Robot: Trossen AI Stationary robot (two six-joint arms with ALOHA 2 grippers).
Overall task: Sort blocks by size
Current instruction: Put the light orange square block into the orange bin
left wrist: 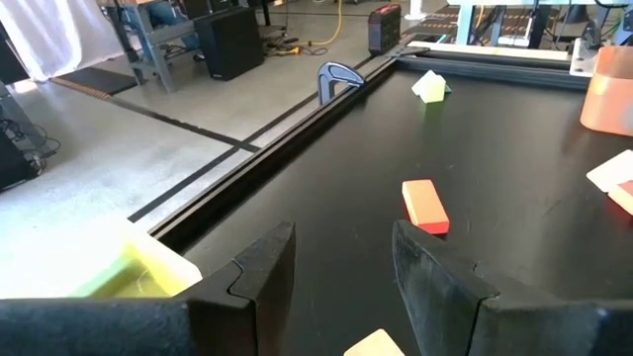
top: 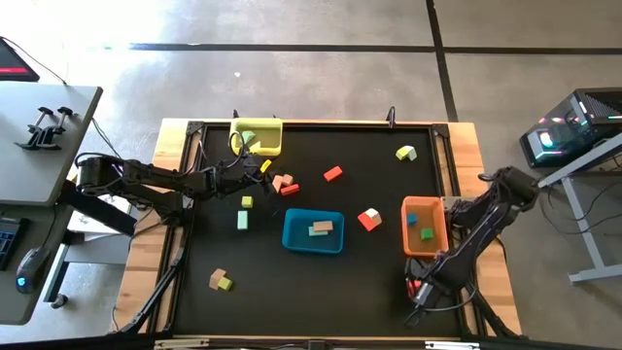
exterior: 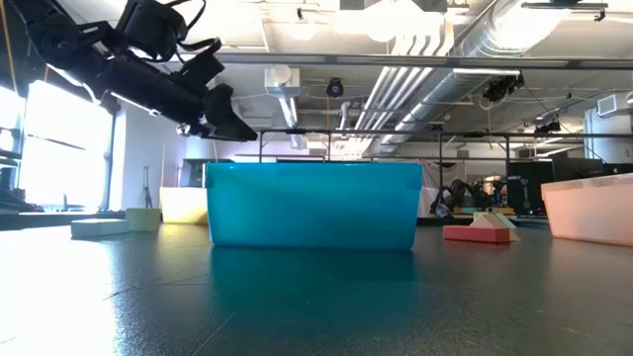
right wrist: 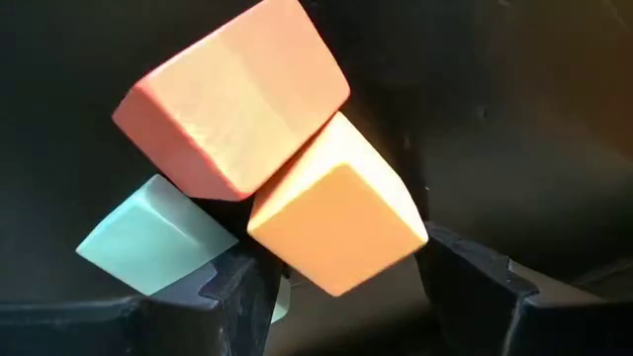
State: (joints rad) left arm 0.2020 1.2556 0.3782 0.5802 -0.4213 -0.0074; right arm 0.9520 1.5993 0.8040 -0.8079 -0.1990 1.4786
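My right gripper (top: pixel 420 295) is low at the table's near right corner, open. In the right wrist view (right wrist: pixel 341 297) its fingers stand on either side of an orange cube (right wrist: pixel 336 213) that lies against a red block (right wrist: pixel 232 109) and a pale green block (right wrist: pixel 148 237). My left gripper (top: pixel 255 167) is open and empty, raised above the table beside the yellow tray (top: pixel 258 136). In the left wrist view (left wrist: pixel 341 277) a red bar (left wrist: pixel 425 206) and a lime-and-yellow block (left wrist: pixel 429 87) lie ahead of it on the mat. My right gripper's fingers (right wrist: pixel 242 292) come down from above around the orange cube's lower sides (right wrist: pixel 297 267). I cannot tell whether they touch it. The cube rests on the mat among the other two blocks.
A blue tray (top: pixel 313 214) holds a tan block (top: pixel 322 227). An orange tray (top: pixel 425 204) holds small blocks. Loose blocks lie on the mat: red (top: pixel 333 173), red and white (top: pixel 369 219), pale green (top: pixel 242 220), tan and lime (top: pixel 220 281). A raised frame (top: pixel 442 165) edges the mat.
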